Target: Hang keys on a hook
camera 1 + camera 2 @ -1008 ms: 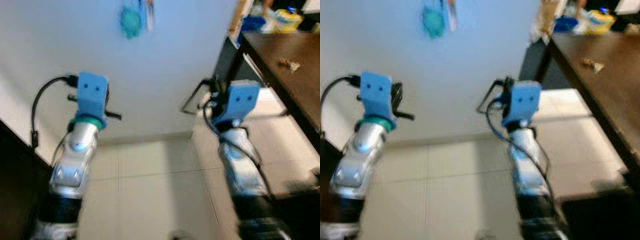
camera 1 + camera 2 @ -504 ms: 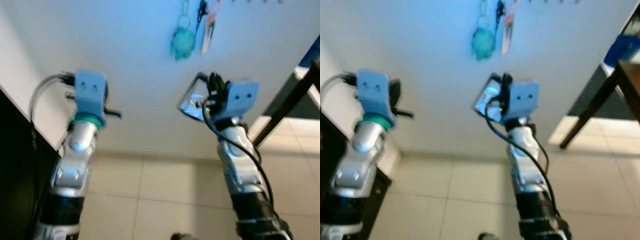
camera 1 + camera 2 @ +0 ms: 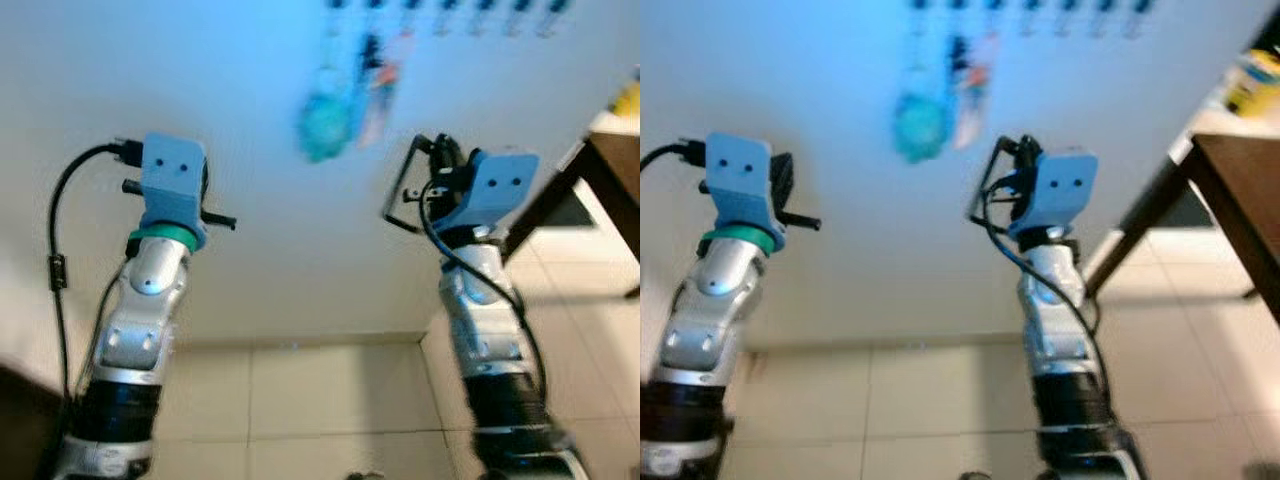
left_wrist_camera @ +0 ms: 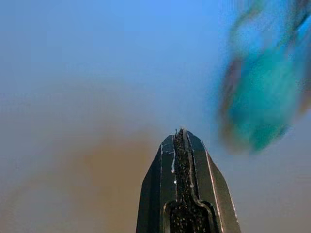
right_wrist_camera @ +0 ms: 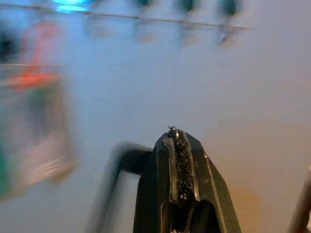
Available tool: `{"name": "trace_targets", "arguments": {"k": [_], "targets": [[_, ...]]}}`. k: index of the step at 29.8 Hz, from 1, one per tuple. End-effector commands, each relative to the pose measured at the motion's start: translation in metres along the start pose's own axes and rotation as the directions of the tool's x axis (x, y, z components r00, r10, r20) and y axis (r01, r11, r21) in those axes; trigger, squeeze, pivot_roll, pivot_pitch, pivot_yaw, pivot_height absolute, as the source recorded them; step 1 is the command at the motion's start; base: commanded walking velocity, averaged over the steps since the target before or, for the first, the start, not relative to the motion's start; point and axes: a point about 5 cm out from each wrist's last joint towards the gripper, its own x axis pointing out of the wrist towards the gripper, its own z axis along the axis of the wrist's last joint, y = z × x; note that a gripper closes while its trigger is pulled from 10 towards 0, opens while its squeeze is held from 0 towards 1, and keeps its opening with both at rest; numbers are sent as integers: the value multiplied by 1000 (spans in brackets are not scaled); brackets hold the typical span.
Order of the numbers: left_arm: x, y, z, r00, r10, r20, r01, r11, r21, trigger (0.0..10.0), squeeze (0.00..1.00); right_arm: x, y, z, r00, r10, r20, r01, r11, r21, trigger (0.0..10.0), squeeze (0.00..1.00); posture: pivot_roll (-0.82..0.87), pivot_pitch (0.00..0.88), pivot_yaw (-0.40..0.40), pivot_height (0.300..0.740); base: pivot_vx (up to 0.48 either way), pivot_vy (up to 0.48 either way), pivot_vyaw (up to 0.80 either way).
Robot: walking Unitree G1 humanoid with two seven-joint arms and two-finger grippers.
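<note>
A row of small dark hooks (image 3: 440, 15) runs along the top of the pale wall. From the leftmost hooks hang a teal charm (image 3: 323, 125), a dark key and a red-and-white tag (image 3: 385, 85), all blurred. My right gripper (image 5: 174, 133) is raised toward the wall, below and right of those hanging things. It is shut on a dark rectangular metal key loop (image 3: 405, 195), which sticks out to its left. My left gripper (image 4: 182, 133) is also raised toward the wall and shut with nothing in it. The teal charm (image 4: 262, 107) hangs off to one side of it.
A dark wooden table (image 3: 610, 165) stands at the right with a yellow thing at its far end. Pale floor tiles (image 3: 320, 400) meet the wall below my arms. Something dark (image 3: 15, 420) sits at the lower left corner.
The camera has swung, so the hook row now shows along the top and the table is back at the right. My right gripper still holds the loop; my left arm has moved higher.
</note>
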Motion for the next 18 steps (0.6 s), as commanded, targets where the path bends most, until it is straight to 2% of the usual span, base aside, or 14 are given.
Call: {"name": "trace_targets", "arguments": {"k": [1, 4, 5, 6, 8, 9, 11, 12, 13, 14, 15, 16, 17, 18], "targets": [[-4, 8, 0, 1000, -16, 20, 16, 1000, -23, 10000, 0, -1, 14, 3, 999, 44, 32, -44, 999, -3, 10000, 0, 35, 0, 99, 740, 274, 0, 0], [-5, 6, 4, 998, -45, 50, 47, 998, -42, 10000, 0, -2, 15, 4, 997, 54, 48, -53, 998, -18, 10000, 0, 35, 0, 99, 740, 91, 0, 0], [-17, -7, 36, 948, -240, 210, 264, 960, -97, 10000, 0, -12, 21, 15, 981, 146, 130, -138, 988, -65, 10000, 0, 39, 0, 97, 740, 0, 0, 0], [-17, -7, 36, 948, -240, 210, 264, 960, -97, 10000, 0, -12, 21, 15, 981, 146, 130, -138, 988, -65, 10000, 0, 39, 0, 97, 740, 0, 0, 0], [-26, -8, 60, 901, -302, 311, 352, 928, -119, 10000, 0, -26, 29, 26, 948, 264, 178, -253, 964, -84, 10000, 0, 32, 0, 103, 740, 0, 0, 0], [-30, -3, 72, 890, -296, 348, 369, 914, -166, 10000, 0, -33, 33, 32, 933, 314, 176, -312, 949, -39, 10000, 0, 24, 0, 106, 740, 0, 0, 0], [-30, -3, 72, 890, -296, 348, 369, 914, -166, 10000, 0, -33, 33, 32, 933, 314, 176, -312, 949, -39, 10000, 0, 24, 0, 106, 740, 0, 0, 0], [-34, 2, 81, 876, -299, 378, 392, 898, -200, 10000, 0, -37, 36, 36, 918, 357, 172, -362, 932, -2, 10000, 0, 19, 0, 108, 740, 0, 0, 0], [-34, 2, 81, 876, -299, 378, 392, 898, -200, 10000, 0, -37, 36, 36, 918, 357, 172, -362, 932, -2, 10000, 0, 19, 0, 108, 740, 0, 0, 0], [-39, 8, 88, 856, -321, 406, 437, 869, -233, 10000, 0, -40, 36, 40, 908, 382, 170, -390, 920, 17, 10000, 0, 19, 0, 108, 740, 0, 0, 0], [-39, 8, 88, 856, -321, 406, 437, 869, -233, 10000, 0, -40, 36, 40, 908, 382, 170, -390, 920, 17, 10000, 0, 19, 0, 108, 740, 0, 0, 0], [-46, 17, 92, 834, -354, 423, 482, 840, -249, 10000, 0, -41, 33, 41, 905, 393, 164, -402, 915, 25, 10000, 0, 15, 0, 111, 740, 0, 0, 0], [-46, 17, 92, 834, -354, 423, 482, 840, -249, 10000, 0, -41, 33, 41, 905, 393, 164, -402, 915, 25, 10000, 0, 15, 0, 111, 740, 0, 0, 0], [-55, 23, 93, 801, -412, 435, 547, 799, -250, 10000, 0, -41, 30, 41, 905, 397, 155, -407, 912, 44, 10000, 0, 21, 0, 104, 740, 0, 0, 0]]}}
